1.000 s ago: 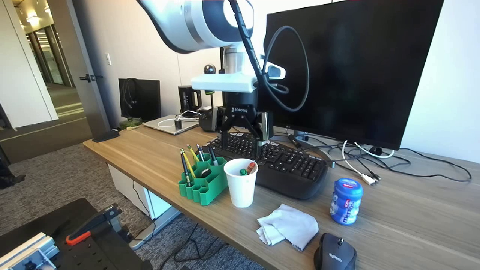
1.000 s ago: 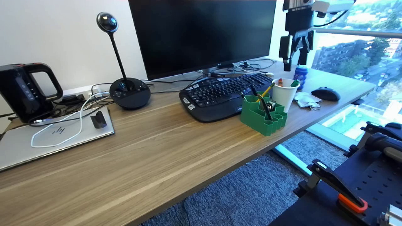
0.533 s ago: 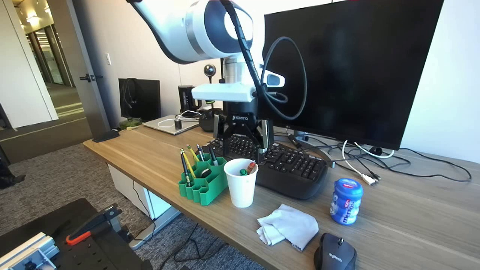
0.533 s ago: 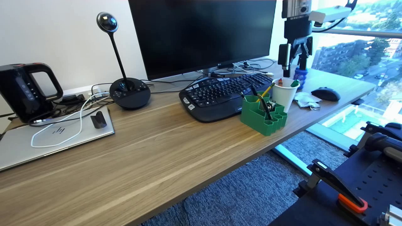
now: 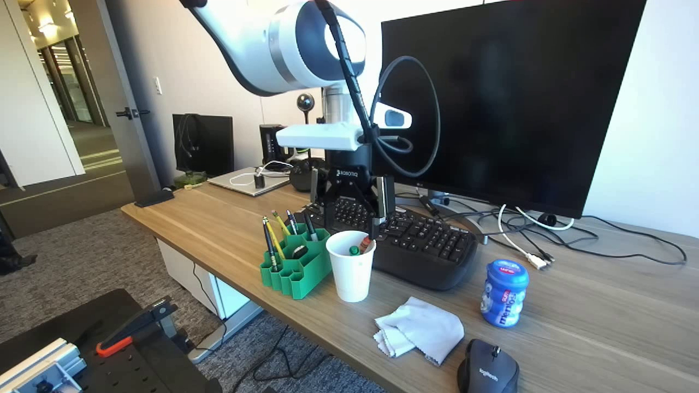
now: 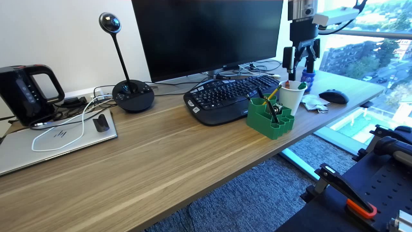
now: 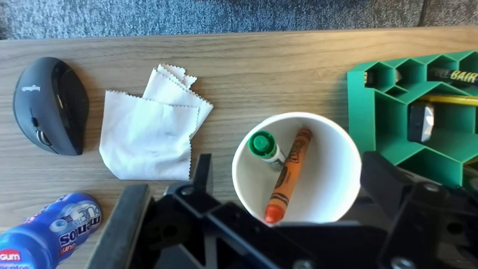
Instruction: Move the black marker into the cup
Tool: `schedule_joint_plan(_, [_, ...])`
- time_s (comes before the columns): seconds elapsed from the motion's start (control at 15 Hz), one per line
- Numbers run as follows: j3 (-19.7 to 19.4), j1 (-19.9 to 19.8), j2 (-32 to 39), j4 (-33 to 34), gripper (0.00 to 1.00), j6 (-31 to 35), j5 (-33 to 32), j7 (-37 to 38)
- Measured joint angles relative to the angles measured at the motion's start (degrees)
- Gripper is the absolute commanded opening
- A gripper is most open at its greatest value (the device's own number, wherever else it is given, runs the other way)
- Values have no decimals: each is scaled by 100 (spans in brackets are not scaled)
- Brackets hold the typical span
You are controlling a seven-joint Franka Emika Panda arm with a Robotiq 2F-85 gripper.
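- Wrist view: the fingers [image 7: 203,172] of the gripper [image 5: 352,221] stand wide apart and hold nothing; the white cup [image 7: 336,175] shows below, between the tips.
- One fingertip [image 5: 375,228] appears just behind the cup's rim in an exterior view; whether it touches cannot be told.
- Upright on the desk [image 6: 154,161], the white cup holds a green-capped marker [image 7: 262,144] and an orange crayon [image 7: 294,164], both leaning inside.
- Just left of the cup in both exterior views sits a green organizer [image 5: 317,275]; contact between the two is hard to judge.
- What looks like the black marker [image 5: 309,225] leans in the organizer's far part, near a pen [image 5: 292,221] and yellow pencils [image 5: 276,241].
- On the far side of the cup lies a black keyboard [image 5: 423,243].
- To the right lies a grey cloth [image 5: 428,327], then a dark mouse [image 5: 489,368] nearer and a blue gum tub [image 5: 505,295] farther.
- Far back stands a large monitor [image 5: 502,109].
- Well to the left, in an exterior view, are a kettle [image 6: 22,96], a laptop [image 6: 61,140] and a stalked camera [image 6: 110,23].
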Motion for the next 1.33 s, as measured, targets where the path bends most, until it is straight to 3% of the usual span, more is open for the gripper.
schedule_joint_plan(1.33, [-46, 89, 98, -71, 100, -6, -111, 377])
